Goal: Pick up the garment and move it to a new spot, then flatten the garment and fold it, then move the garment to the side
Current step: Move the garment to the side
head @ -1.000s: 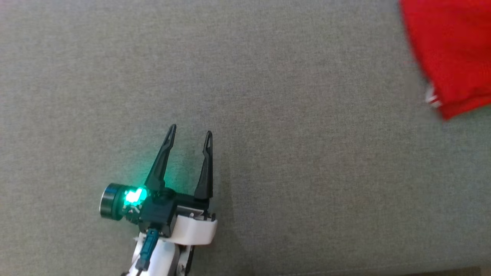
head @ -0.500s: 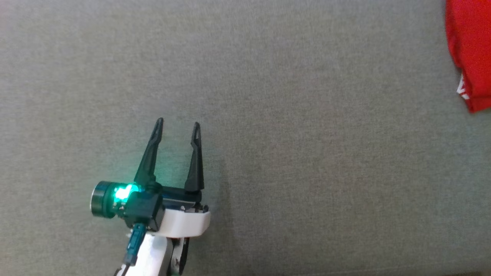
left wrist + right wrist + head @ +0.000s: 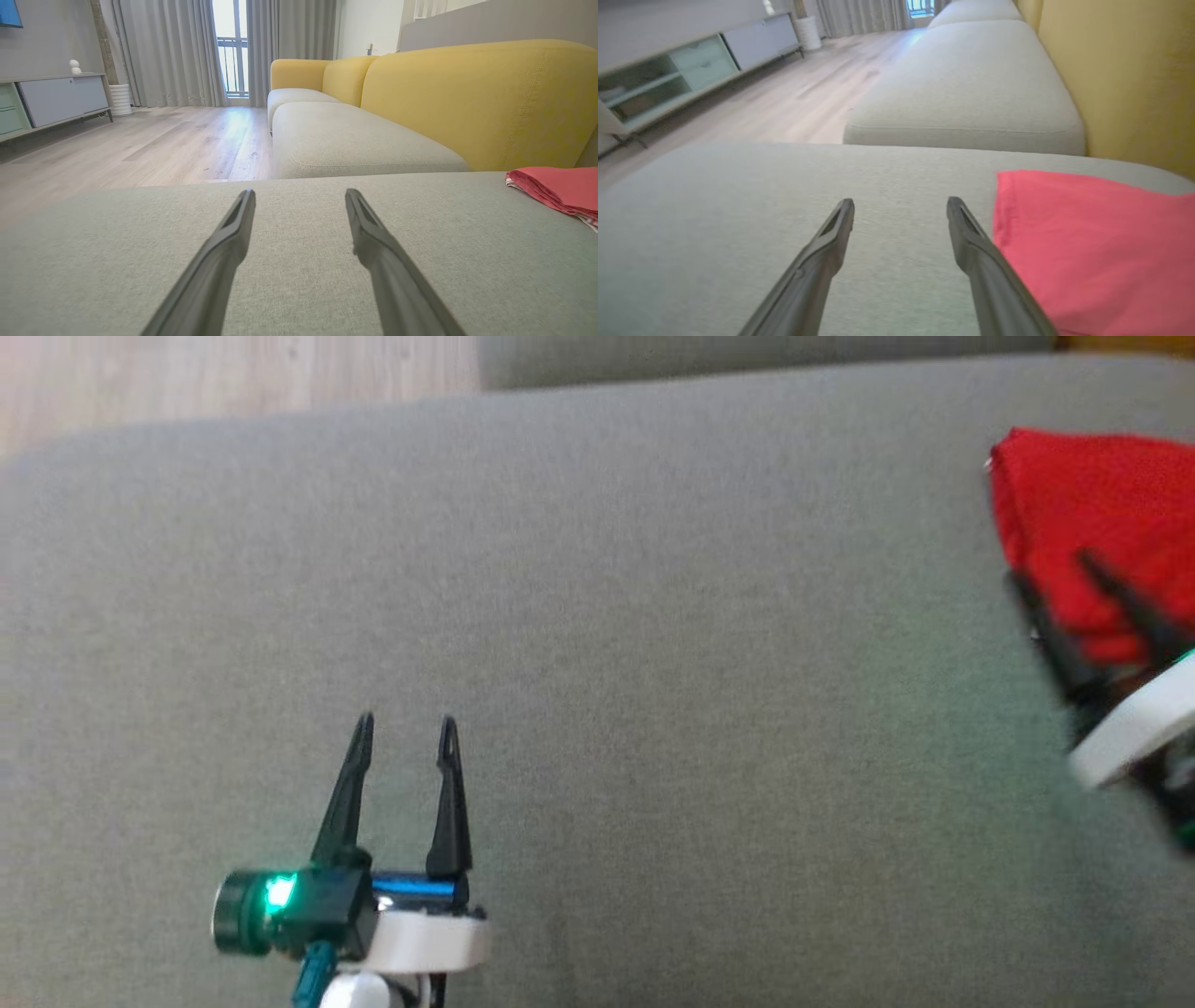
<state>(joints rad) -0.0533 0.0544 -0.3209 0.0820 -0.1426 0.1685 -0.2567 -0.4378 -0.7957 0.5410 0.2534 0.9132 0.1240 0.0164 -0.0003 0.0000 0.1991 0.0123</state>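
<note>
The garment point(image 3: 1092, 518) is a folded red cloth lying at the right end of the grey seat cushion point(image 3: 653, 663). It also shows as a folded stack with a white edge point(image 3: 560, 189) and as a flat red sheet point(image 3: 1092, 252). My right gripper point(image 3: 1050, 569) is open at the garment's near left edge, with nothing between its fingers point(image 3: 971, 238). My left gripper point(image 3: 406, 721) is open over bare cushion at the lower left, far from the garment, its fingers point(image 3: 233, 228) spread apart.
Yellow backrests point(image 3: 476, 93) rise behind the cushion on the right. A second grey seat cushion point(image 3: 355, 140) lies beyond. Wooden floor point(image 3: 140, 144) runs past the far edge, with a low cabinet point(image 3: 46, 100) and curtains point(image 3: 173, 51) further off.
The head camera has shifted, so the cushion's far edge and floor now show. My right gripper has come into the head view, open beside the garment. The left gripper stays open.
</note>
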